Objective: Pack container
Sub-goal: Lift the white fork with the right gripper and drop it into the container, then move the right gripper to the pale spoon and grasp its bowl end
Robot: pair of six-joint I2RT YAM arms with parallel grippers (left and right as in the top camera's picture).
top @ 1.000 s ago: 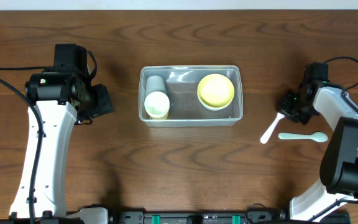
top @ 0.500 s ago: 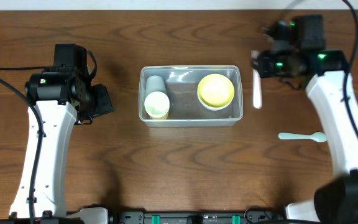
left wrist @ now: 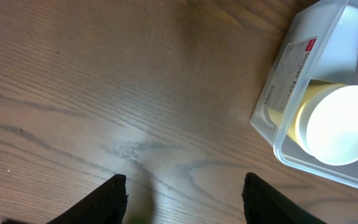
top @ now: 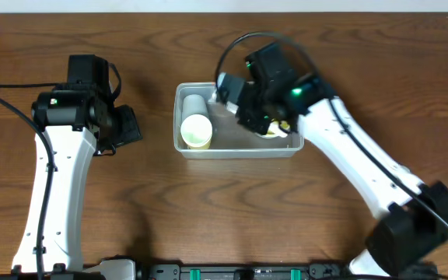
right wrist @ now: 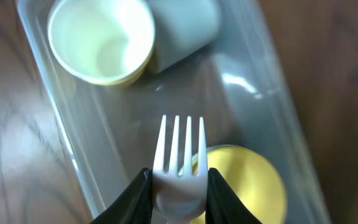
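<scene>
The clear plastic container (top: 208, 149) stands mid-table. In it are an upright yellow cup (top: 196, 131), a grey cup (top: 194, 103) lying beside it, and a yellow bowl (top: 274, 131) mostly hidden by my right arm. My right gripper (top: 247, 109) hovers over the container's middle. In the right wrist view it (right wrist: 179, 186) is shut on a white plastic fork (right wrist: 180, 149), tines pointing out over the container floor (right wrist: 241, 106) between the cups (right wrist: 101, 37) and the bowl (right wrist: 247, 180). My left gripper (top: 123, 124) is open and empty over bare wood (left wrist: 184, 193), left of the container (left wrist: 272, 112).
The table is dark wood (top: 131, 202). My right arm (top: 356, 163) stretches diagonally from the front right across to the container and covers the table beneath it. My left arm (top: 53, 187) stands at the left side.
My right arm has swung left from the table's right side, carrying the fork, and is now above the container. The left arm has not moved.
</scene>
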